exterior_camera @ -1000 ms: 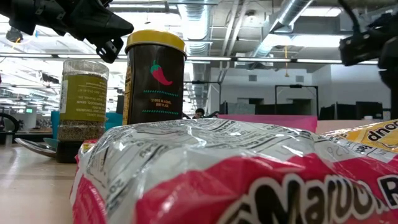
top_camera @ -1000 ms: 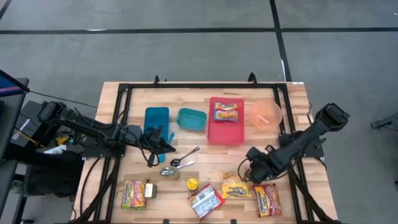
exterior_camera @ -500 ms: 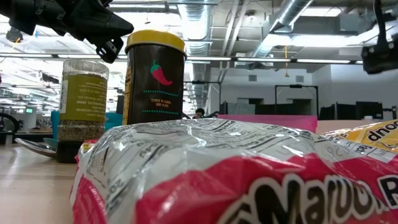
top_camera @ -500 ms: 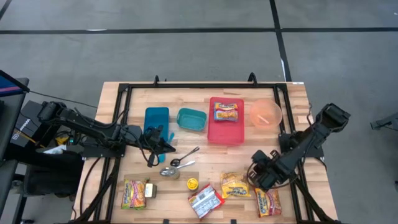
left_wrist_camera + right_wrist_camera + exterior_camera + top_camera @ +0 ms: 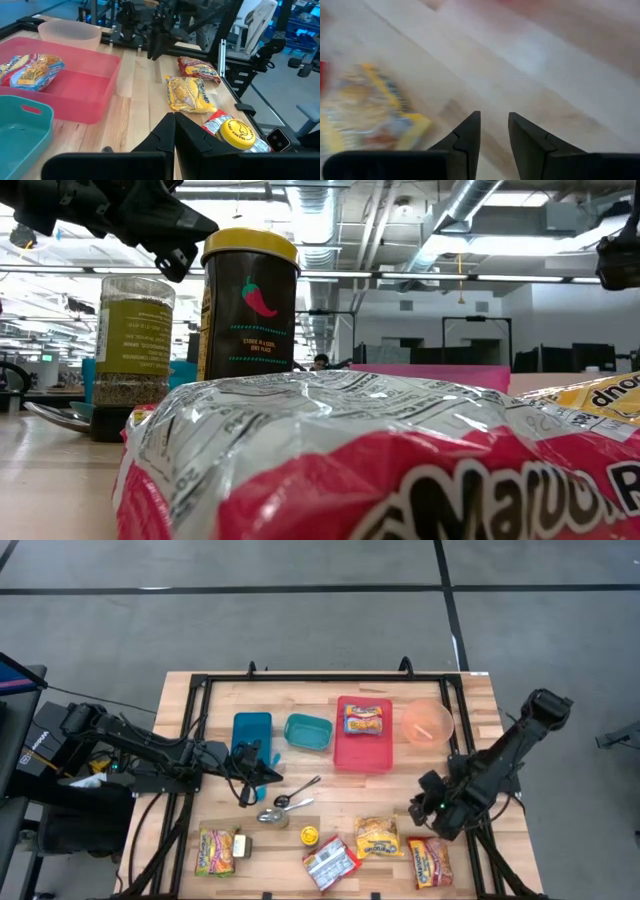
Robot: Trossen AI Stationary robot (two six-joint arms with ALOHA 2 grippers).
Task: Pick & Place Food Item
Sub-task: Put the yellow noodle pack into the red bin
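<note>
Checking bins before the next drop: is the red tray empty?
No. The red tray holds one blue noodle packet at its far end.

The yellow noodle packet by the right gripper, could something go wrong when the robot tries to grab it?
Maybe. The right gripper has only a narrow gap between its fingers, so it might push the flat yellow noodle packet along instead of pinching it. The red noodle packet lies right beside it, so that one could get nudged or grabbed by mistake.
</note>
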